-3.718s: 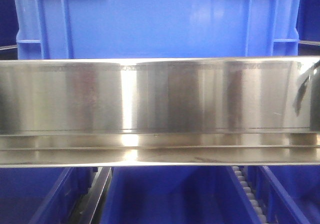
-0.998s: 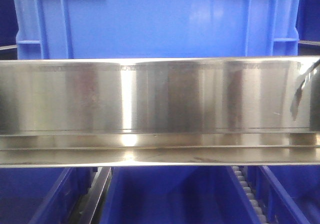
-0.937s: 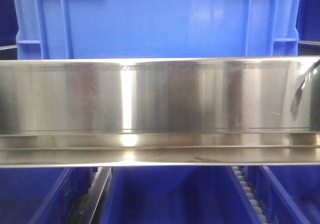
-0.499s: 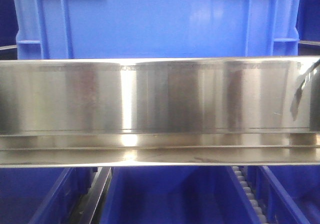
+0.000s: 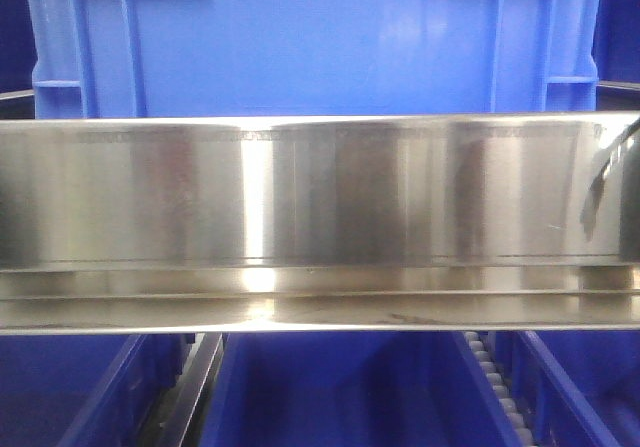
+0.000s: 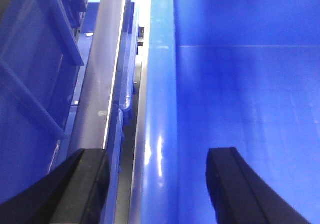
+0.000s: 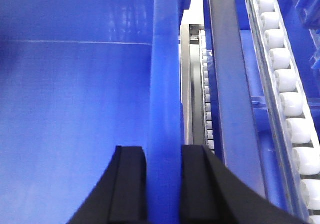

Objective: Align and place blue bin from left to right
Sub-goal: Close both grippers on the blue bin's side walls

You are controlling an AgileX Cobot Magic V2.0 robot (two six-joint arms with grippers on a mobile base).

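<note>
The blue bin [image 5: 310, 42] fills the top of the front view, a light-blue crate with ribs near both corners, standing behind a steel rail. My left gripper [image 6: 157, 184] is open and straddles the bin's left rim [image 6: 160, 83]; one finger [image 6: 87, 184] is outside the wall and the other [image 6: 230, 184] is inside, both clear of it. My right gripper [image 7: 164, 184] is shut on the bin's right rim [image 7: 166, 58], its black pads pressed on both faces of the wall. Neither gripper shows in the front view.
A wide polished steel rail [image 5: 320, 217] crosses the front view below the bin. Darker blue tubs [image 5: 340, 387] sit under it beside a roller track [image 5: 495, 377]. White rollers [image 7: 285, 83] run right of the bin. Another blue crate [image 6: 35, 83] and a steel bar [image 6: 102, 83] lie to its left.
</note>
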